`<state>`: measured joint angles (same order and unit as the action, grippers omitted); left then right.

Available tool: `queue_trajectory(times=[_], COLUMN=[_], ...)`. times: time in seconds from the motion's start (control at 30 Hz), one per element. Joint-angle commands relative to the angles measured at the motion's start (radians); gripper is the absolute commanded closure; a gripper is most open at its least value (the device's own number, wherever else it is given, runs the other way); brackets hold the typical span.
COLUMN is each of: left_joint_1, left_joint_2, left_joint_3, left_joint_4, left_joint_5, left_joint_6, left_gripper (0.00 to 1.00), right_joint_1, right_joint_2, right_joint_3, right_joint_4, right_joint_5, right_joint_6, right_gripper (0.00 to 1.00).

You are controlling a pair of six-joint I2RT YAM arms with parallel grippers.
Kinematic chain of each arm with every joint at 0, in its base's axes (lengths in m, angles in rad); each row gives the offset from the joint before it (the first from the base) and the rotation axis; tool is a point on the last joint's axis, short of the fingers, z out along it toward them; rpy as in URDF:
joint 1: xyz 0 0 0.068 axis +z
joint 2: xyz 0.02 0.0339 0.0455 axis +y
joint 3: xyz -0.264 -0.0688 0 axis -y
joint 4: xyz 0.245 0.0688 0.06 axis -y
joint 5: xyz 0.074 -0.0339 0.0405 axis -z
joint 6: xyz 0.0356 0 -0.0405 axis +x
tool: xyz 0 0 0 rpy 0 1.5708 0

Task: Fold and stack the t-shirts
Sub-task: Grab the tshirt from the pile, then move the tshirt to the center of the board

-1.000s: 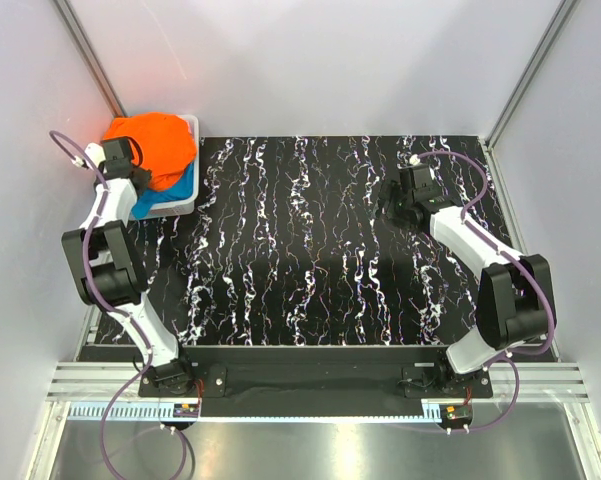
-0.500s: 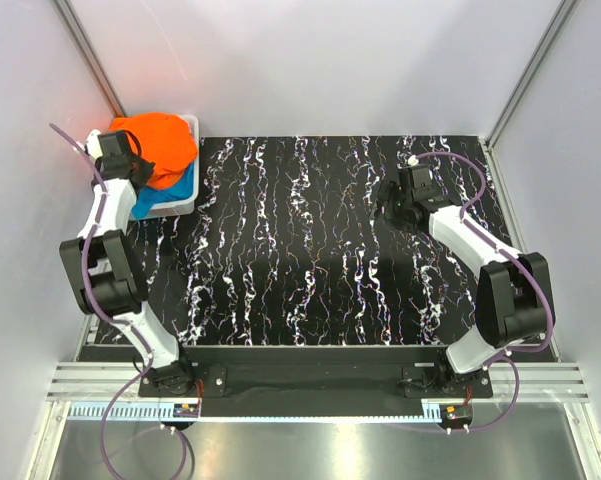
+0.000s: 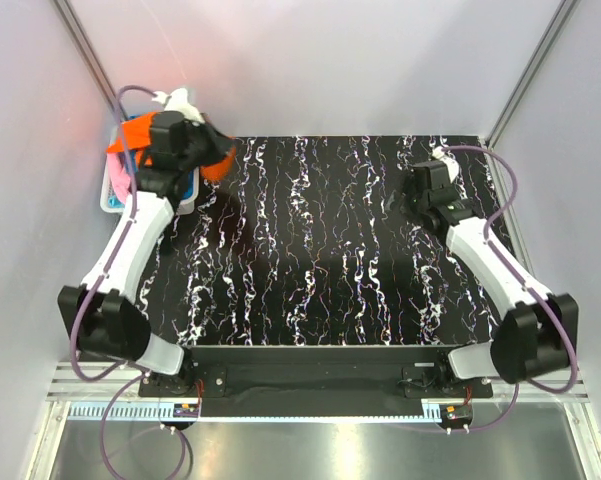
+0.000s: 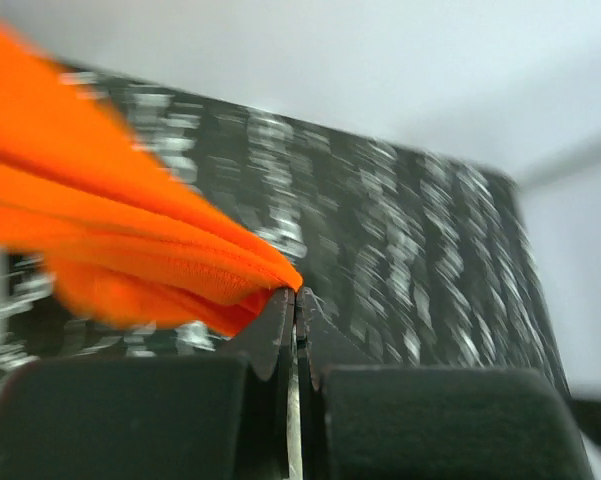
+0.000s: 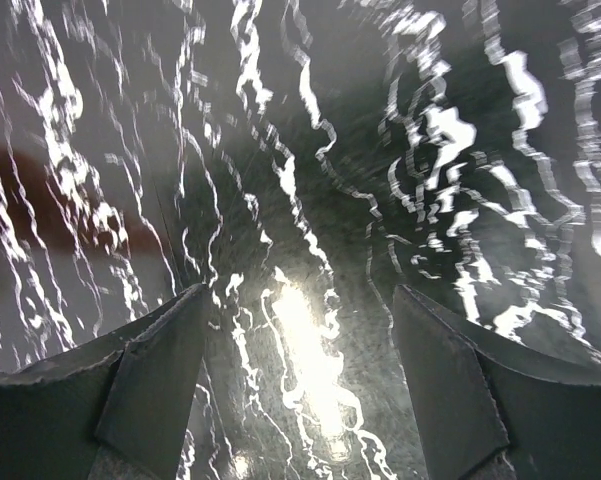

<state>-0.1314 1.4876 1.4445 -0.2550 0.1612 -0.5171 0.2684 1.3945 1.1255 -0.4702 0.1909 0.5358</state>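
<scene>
**A:** What could go wrong with the orange t-shirt?

**B:** The left gripper pinches only a thin fold of it, just beside the basket, on the basket's desk side. Most of the cloth trails back over the basket. If it drags on the rim or on the pink t-shirt inside, I'd expect the fold to slip free, or the basket to get pulled along.

**A:** And the jaws?

**B:** The left jaws are pressed together on that orange fold. The right gripper, well apart from the basket, has its jaws spread wide, holding nothing, above the desk.
</scene>
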Motion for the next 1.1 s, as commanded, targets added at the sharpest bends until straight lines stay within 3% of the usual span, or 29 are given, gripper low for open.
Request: queue_trajectory(times=[0.0,0.17,0.37,0.4,0.43,0.47,0.5,0.53,0.77,0.87,0.9,0.97,1.07], left_joint_1=[-0.173,-0.336,-0.364,-0.364,-0.364,-0.364,-0.364,-0.366,-0.364,-0.364,-0.367,-0.399,-0.500], left_joint_2=[-0.154,-0.271,-0.386,-0.400,-0.411,-0.421,-0.444,-0.452,-0.421,-0.411,-0.406,-0.389,-0.377], left_joint_3=[0.019,0.053,0.042,0.034,0.016,0.001,-0.024,-0.073,-0.159,-0.217,-0.232,-0.278,-0.337], left_joint_4=[0.034,-0.038,-0.055,-0.055,-0.076,-0.087,-0.090,-0.093,-0.171,-0.178,-0.178,-0.179,-0.187], left_joint_5=[0.155,0.197,0.261,0.250,0.138,0.079,0.020,-0.117,-0.386,-0.307,-0.267,-0.186,-0.184], left_joint_6=[0.124,0.203,0.201,0.204,0.197,0.196,0.206,0.192,0.057,-0.004,-0.029,-0.055,-0.086], left_gripper=[1.00,1.00,1.00,1.00,0.94,0.29,0.02,0.01,0.01,0.03,0.06,0.21,0.42], right_joint_1=[0.006,0.006,0.006,0.006,0.008,0.008,0.006,0.006,0.006,0.008,0.009,0.014,0.029], right_joint_2=[-0.106,-0.184,-0.224,-0.230,-0.233,-0.235,-0.236,-0.236,-0.247,-0.285,-0.311,-0.342,-0.350], right_joint_3=[0.037,-0.007,-0.026,-0.027,-0.029,-0.027,-0.027,-0.024,-0.030,-0.075,-0.093,-0.148,-0.210], right_joint_4=[-0.062,-0.074,-0.094,-0.093,-0.093,-0.094,-0.094,-0.094,-0.114,-0.143,-0.148,-0.163,-0.173], right_joint_5=[0.146,0.168,0.165,0.165,0.157,0.150,0.142,0.130,0.076,0.036,0.027,0.001,-0.019], right_joint_6=[0.050,0.087,0.090,0.090,0.089,0.087,0.085,0.084,0.049,0.047,0.050,0.070,0.096], right_gripper=[0.20,0.20,0.21,0.21,0.21,0.21,0.21,0.21,0.23,0.25,0.25,0.27,0.30])
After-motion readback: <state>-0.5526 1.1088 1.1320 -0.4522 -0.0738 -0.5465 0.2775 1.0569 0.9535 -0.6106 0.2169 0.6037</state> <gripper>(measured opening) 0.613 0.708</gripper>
